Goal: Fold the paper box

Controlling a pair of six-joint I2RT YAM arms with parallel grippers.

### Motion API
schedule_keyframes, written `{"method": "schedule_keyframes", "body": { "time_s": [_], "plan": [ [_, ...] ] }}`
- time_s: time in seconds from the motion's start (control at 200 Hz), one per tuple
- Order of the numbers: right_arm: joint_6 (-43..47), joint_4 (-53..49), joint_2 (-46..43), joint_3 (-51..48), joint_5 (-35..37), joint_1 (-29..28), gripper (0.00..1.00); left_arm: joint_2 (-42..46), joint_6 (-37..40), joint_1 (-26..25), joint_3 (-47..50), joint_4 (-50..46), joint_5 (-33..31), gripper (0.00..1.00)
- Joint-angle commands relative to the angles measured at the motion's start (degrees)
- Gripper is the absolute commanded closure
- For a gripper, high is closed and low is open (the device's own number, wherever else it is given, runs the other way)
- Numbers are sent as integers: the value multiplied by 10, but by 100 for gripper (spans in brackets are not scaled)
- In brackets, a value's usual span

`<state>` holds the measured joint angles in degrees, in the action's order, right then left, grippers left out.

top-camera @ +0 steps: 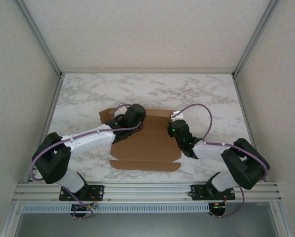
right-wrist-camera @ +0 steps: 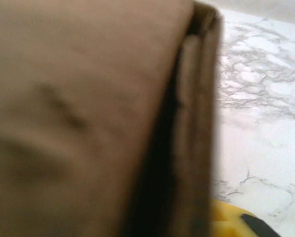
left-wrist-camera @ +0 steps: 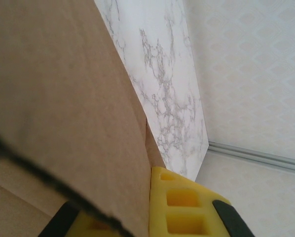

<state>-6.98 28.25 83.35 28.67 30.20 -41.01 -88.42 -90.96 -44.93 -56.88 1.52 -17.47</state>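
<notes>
Left gripper (top-camera: 117, 120) clamps a far-left flap of the paper box (top-camera: 147, 148); right gripper (top-camera: 174, 120) sits at its far-right edge, width impossible to tell.

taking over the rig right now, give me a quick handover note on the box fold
Hands: left hand is shut on the far-left part of the paper box. The right hand is at the box's far-right edge, with cardboard close against its pad; grip unclear.
Where: the box lies mid-table between the arms.
Done: both hands are placed at the far edge.
Left: nearly all the folding; the sheet lies mostly flat.
</notes>
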Motion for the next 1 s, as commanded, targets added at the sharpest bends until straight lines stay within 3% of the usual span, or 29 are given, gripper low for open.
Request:
{"method": "schedule_keyframes", "body": {
  "time_s": [0.0, 0.285, 0.461, 0.556, 0.636, 0.776, 0.856, 0.991],
  "plan": [
    [-4, -27, 22, 32, 103, -14, 83, -18, 8, -5, 27, -93, -2, 100],
    [-66, -108, 56, 84, 181, -15, 92, -33, 8, -5, 26, -95, -10, 100],
    [-90, -134, 80, 109, 195, -35, 91, -53, 4, -6, 22, -92, -6, 100],
    [-91, -127, 59, 101, 170, -35, 77, -60, 7, -6, 20, -91, -8, 100],
    [-80, -133, 27, 93, 138, -35, 54, -65, 12, -6, 16, -95, -12, 100],
    [-58, -115, -59, 55, 50, -35, 24, -70, 11, -6, 16, -94, -8, 100],
    [-52, -127, -106, 45, 0, -35, 18, -69, 10, -5, 16, -98, -11, 100],
    [-50, -192, -174, 47, -69, -33, 17, -58, 14, -5, 18, -95, -21, 98]
  ]
}}
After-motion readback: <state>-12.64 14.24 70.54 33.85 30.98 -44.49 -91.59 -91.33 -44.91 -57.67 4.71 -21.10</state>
